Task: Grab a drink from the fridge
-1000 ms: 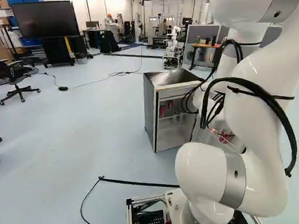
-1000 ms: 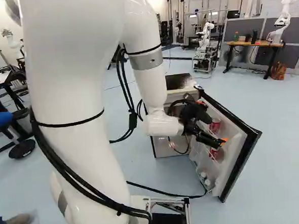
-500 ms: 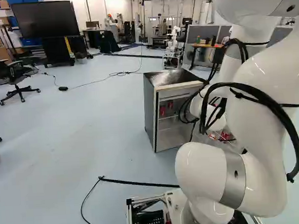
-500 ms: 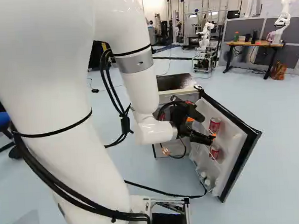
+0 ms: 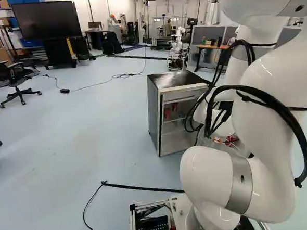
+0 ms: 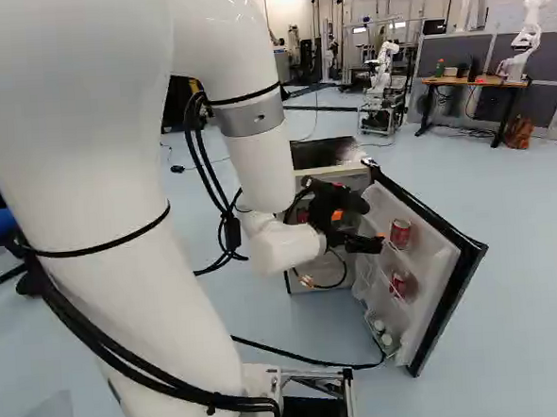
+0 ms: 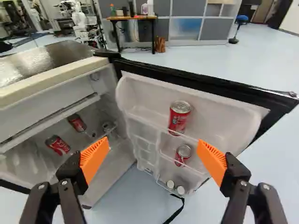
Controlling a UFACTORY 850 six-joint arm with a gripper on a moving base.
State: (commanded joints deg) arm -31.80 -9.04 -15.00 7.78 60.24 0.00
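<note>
My gripper (image 6: 368, 224) is at the open fridge (image 5: 155, 117), near the inner side of its door (image 6: 431, 298). In the wrist view the gripper (image 7: 153, 155) stands wide open with nothing between its orange pads. Ahead of it, a red can (image 7: 179, 117) stands on the door's upper shelf and another red can (image 7: 183, 154) on the shelf below. Two more red cans, one (image 7: 77, 122) behind the other (image 7: 59, 145), are inside the fridge body, beyond the finger on the side away from the door. The arm partly hides the fridge in both base views.
White caps (image 7: 175, 187) show low in the door. The door's dark edge (image 7: 205, 82) reaches out beside the gripper. A black cable (image 5: 142, 188) lies on the floor before the fridge. Farther off are another robot (image 6: 381, 75) and a desk (image 6: 474, 81).
The arm has swung leftward in the right base view, drawing the gripper away from the door cans toward the fridge body, and its wrist has turned. Base, fridge and cans keep their places.
</note>
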